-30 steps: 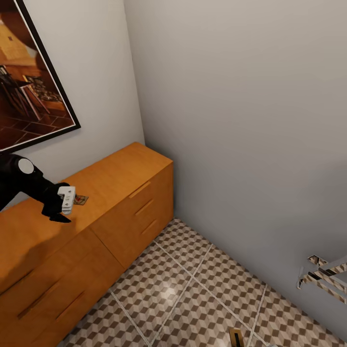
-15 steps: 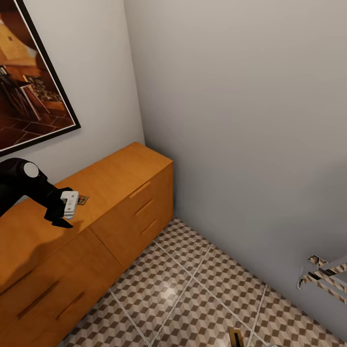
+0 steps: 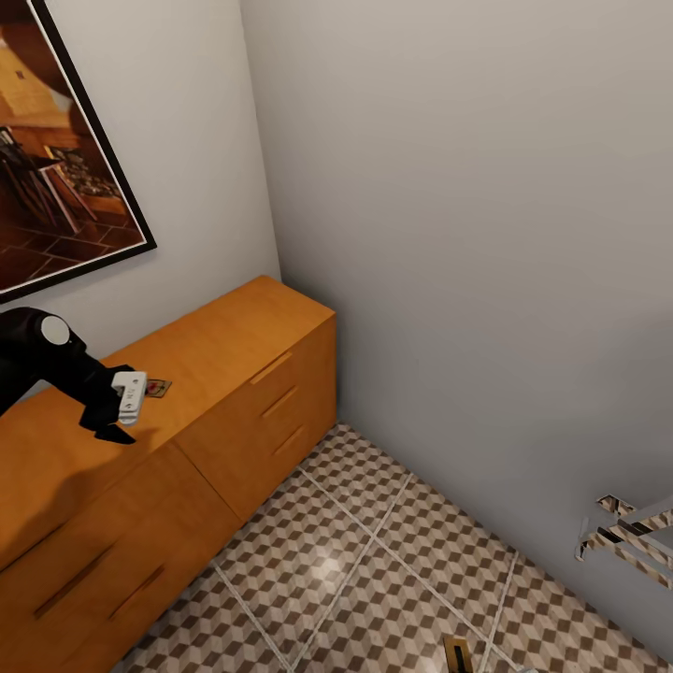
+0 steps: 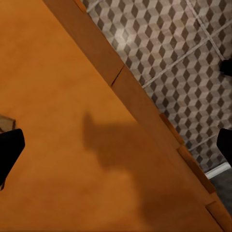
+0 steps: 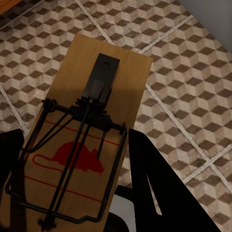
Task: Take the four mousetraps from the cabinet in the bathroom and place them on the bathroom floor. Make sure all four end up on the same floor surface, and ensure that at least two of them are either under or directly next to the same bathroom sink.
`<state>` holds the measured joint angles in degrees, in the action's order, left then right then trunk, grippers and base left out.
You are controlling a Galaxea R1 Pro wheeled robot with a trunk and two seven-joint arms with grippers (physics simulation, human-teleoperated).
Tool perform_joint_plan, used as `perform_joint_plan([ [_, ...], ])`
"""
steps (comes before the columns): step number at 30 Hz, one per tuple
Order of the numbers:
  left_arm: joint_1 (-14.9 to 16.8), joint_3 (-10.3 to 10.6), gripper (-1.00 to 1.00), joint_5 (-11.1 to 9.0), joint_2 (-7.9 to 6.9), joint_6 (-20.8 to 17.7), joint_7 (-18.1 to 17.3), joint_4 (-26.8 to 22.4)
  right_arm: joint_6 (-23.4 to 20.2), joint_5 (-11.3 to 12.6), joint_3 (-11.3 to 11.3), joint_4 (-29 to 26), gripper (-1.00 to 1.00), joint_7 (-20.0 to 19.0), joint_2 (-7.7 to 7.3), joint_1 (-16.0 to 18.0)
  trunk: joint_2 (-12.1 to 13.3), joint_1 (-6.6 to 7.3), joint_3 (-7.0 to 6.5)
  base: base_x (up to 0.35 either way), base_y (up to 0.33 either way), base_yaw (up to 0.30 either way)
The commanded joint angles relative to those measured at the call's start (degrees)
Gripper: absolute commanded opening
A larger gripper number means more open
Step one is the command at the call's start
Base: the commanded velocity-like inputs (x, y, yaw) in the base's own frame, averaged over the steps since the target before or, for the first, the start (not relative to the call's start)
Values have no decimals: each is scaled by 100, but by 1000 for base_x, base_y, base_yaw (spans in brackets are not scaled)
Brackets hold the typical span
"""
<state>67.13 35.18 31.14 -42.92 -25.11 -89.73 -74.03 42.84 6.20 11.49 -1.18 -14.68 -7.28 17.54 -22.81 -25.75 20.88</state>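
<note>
Left gripper (image 3: pixel 114 411) shifted slightly back toward left since half second ago, after earlier small move right; camera unchanged. It hovers above top of cabinet (image 3: pixel 234 336), jaws spread wide, nothing between them. One mousetrap (image 3: pixel 157 387) lies on cabinet top just beside left gripper, partly hidden. Right gripper (image 5: pixel 72 193) grips second mousetrap (image 5: pixel 87 140), fingers clamped on both long edges, board held above bathroom floor (image 3: pixel 374 561). Framed picture (image 3: pixel 56 140) hangs on wall above cabinet.
</note>
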Motion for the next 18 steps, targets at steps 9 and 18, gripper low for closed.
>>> perform_joint_plan([
  [9,10,76,100,24,-11,-70,-27,39,14,66,37,3,-100,-27,-1,4,-11,-3,10,0,0,0],
  [18,16,85,100,25,-5,-81,-27,13,21,64,37,3,-100,-27,-7,4,-11,-3,10,0,0,0],
])
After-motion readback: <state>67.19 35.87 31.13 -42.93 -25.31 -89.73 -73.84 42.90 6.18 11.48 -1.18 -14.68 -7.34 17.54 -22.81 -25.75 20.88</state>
